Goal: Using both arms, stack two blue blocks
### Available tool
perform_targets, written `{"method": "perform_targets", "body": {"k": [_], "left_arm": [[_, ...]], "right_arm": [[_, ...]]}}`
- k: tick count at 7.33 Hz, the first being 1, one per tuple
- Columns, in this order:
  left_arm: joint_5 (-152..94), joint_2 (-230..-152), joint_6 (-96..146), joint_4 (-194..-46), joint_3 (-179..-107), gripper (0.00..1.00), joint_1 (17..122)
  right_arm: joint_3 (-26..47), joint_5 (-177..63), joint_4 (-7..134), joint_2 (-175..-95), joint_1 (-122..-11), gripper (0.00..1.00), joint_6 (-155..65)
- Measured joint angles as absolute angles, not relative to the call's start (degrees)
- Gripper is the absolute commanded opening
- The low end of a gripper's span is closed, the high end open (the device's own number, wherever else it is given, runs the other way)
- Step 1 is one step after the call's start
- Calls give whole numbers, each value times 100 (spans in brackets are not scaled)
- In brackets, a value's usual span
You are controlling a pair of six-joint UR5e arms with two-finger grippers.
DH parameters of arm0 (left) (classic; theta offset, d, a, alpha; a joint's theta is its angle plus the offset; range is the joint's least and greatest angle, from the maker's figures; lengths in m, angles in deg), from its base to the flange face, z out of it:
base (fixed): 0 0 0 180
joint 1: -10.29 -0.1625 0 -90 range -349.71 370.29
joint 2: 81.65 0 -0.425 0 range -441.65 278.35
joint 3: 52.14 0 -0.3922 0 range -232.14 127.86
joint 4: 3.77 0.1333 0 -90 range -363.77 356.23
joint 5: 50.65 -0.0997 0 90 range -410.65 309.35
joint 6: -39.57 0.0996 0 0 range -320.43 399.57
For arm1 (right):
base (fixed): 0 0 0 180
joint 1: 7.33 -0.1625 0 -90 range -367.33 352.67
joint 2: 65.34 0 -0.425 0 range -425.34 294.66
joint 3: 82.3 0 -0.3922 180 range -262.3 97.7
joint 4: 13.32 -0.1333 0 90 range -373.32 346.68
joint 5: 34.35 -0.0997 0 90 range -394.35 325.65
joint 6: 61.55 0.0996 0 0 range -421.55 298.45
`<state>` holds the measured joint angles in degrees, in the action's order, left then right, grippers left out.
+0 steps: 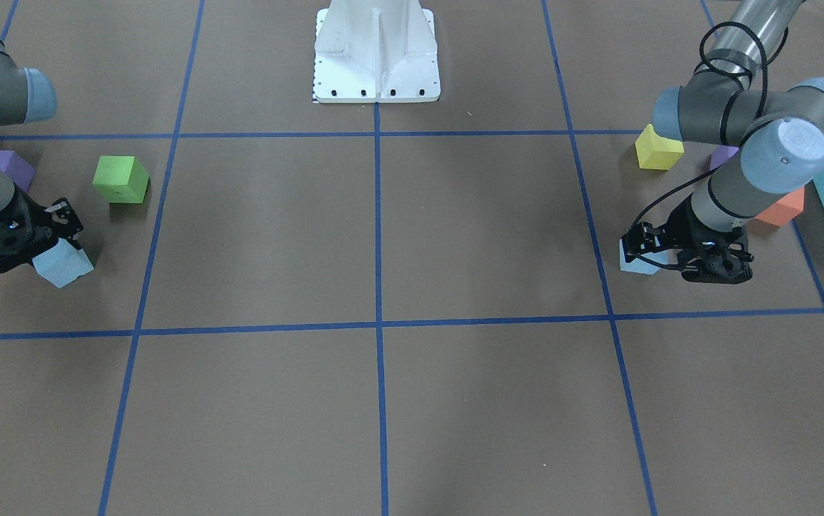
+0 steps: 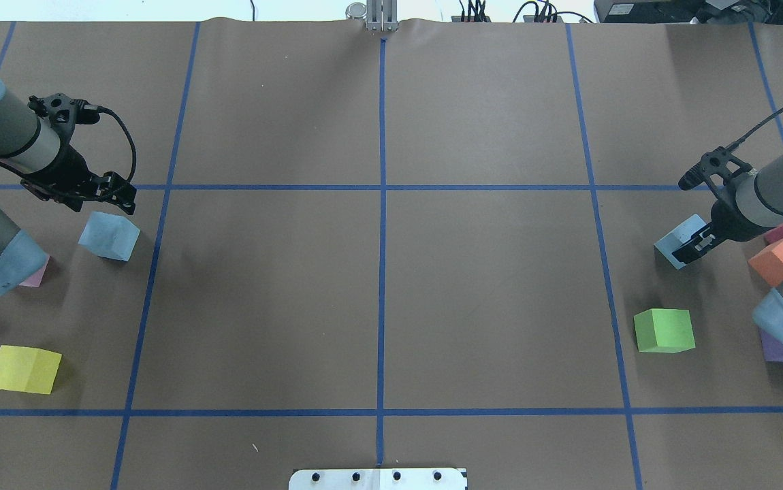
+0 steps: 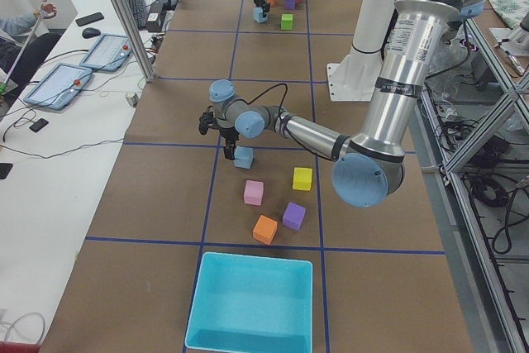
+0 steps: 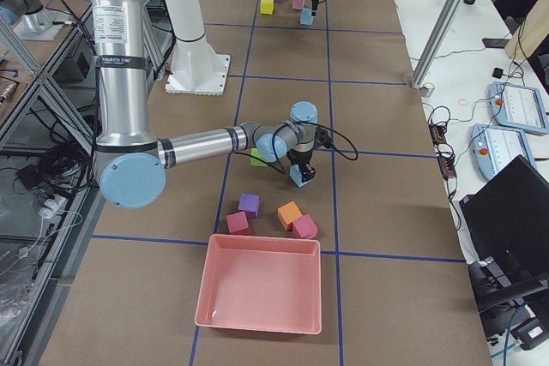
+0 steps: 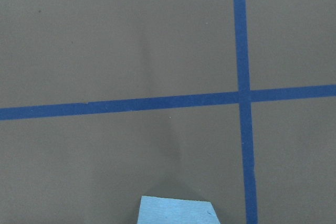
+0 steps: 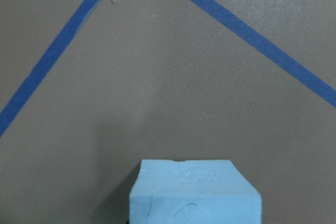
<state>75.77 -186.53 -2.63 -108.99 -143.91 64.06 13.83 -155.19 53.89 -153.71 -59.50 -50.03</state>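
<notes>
Brown-papered table (image 2: 378, 306) taped in blue squares: left gripper (image 2: 119, 203) hovers open above one tilted blue block (image 2: 109, 236), right gripper (image 2: 694, 246) pinches the second blue block (image 2: 679, 235), at opposite ends. Wrist views show block tops only, no fingers; overhead adds a green cube (image 2: 664, 331) near the second blue block

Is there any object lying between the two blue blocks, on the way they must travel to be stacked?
Nothing visible. Between the left blue block and the right blue block the table shows only blue tape lines. The green cube and the yellow cube both lie nearer the robot, off that straight path.
</notes>
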Motion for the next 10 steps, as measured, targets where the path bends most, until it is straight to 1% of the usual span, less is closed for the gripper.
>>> {"method": "perform_targets", "body": {"k": [2, 3, 5, 6, 7, 9, 10], "left_arm": [[7453, -18623, -251, -10965, -14414, 98, 6344], [7345, -18613, -238, -11004, -14423, 98, 6271], [7255, -18471, -188, -11206, -14431, 98, 6198], [7245, -18357, -190, -11387, -14433, 98, 6173], [7242, -18290, -220, -11493, -14433, 96, 6125], [7240, -18254, -277, -11562, -14433, 55, 6004], [7241, -18252, -289, -11567, -14433, 43, 5979]], "right_arm": [[1494, -15583, 5577, -15174, -5961, 58, -4973], [1664, -15612, 6027, -14942, -5986, 57, -4962], [2102, -15612, 7488, -14139, -6008, 57, -4736], [2182, -15595, 7968, -13723, -5971, 57, -4393], [2207, -15581, 8198, -13409, -5863, 57, -3963], [2167, -15497, 8310, -12934, -5485, 57, -2927], [2068, -15392, 8310, -12645, -5243, 57, -2350]]}}
